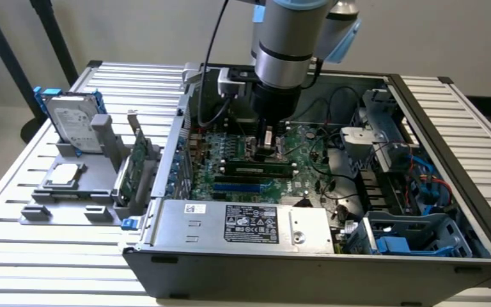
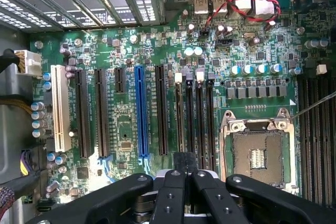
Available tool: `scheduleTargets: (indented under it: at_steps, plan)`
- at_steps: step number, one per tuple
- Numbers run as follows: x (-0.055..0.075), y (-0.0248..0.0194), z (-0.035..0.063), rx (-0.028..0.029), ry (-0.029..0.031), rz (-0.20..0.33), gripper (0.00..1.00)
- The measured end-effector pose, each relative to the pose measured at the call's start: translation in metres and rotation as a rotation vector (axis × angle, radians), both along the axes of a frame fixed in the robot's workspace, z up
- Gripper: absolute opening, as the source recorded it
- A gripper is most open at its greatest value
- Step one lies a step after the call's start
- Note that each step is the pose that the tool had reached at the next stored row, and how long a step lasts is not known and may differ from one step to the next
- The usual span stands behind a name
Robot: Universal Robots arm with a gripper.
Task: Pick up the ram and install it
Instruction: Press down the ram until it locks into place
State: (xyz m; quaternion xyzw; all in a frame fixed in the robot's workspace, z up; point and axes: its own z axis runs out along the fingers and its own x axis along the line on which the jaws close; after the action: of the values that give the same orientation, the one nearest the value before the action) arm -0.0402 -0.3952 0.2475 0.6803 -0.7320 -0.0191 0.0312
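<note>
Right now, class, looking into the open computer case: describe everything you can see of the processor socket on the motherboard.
The processor socket is a square silver metal frame with screws at its corners, lying flat on the green motherboard. It holds no chip or cooler: a dark brownish contact field is exposed, with a small pale square of parts in the middle. It sits between two groups of long black slots. The hand's black linkage covers its near edge.

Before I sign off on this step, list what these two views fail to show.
1. Exterior view: the gripper tip is too small and dark against the motherboard to tell whether it holds anything.
2. Wrist view: the shut gripper covers the near ends of the black slots.
3. Exterior view: the power supply label has print too small to read.
</note>
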Motion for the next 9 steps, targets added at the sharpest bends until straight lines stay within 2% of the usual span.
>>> scheduleTargets:
  at_steps: [9]
  plan:
    - [0.0007,0.0015,-0.0077,0.0010,-0.0093,0.011,0.11]
